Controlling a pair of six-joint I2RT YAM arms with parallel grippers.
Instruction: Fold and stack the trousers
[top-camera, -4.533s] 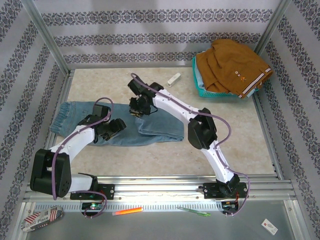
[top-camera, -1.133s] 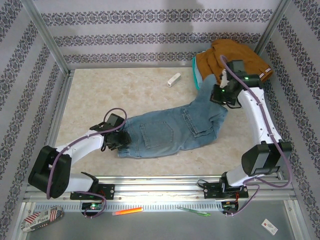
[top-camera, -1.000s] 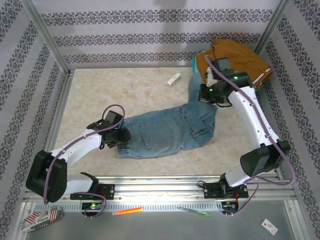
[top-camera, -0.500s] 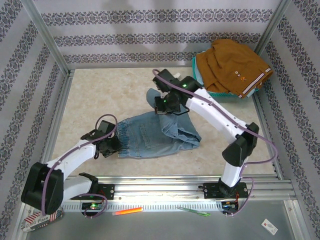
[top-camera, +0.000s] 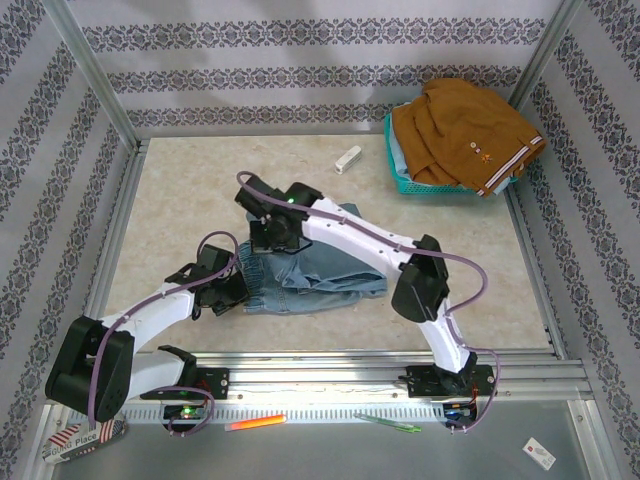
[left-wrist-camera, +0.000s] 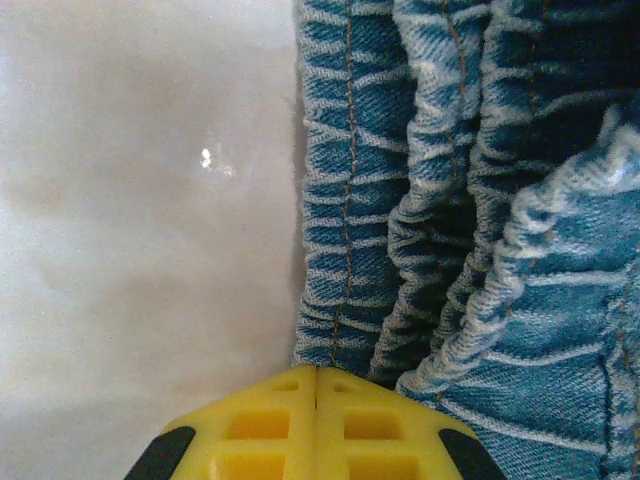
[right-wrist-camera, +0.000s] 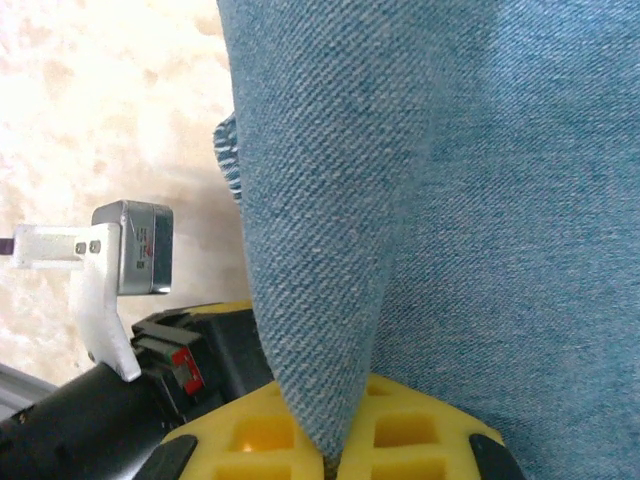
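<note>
Teal basket (top-camera: 410, 184) w/ brown garment (top-camera: 465, 130) heaped in it. Small white obj (top-camera: 348, 158) just left of basket. Orange pen (top-camera: 255, 422), green pen (top-camera: 385, 423), white card (top-camera: 538, 454) well apart from basket, nearer side.

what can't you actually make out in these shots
- Top view: the right arm covers the trousers' far fold.
- Right wrist view: denim drapes over the right gripper, hiding its tips.
- Top view: white object too small to identify; brown garment hides the basket's contents.
</note>
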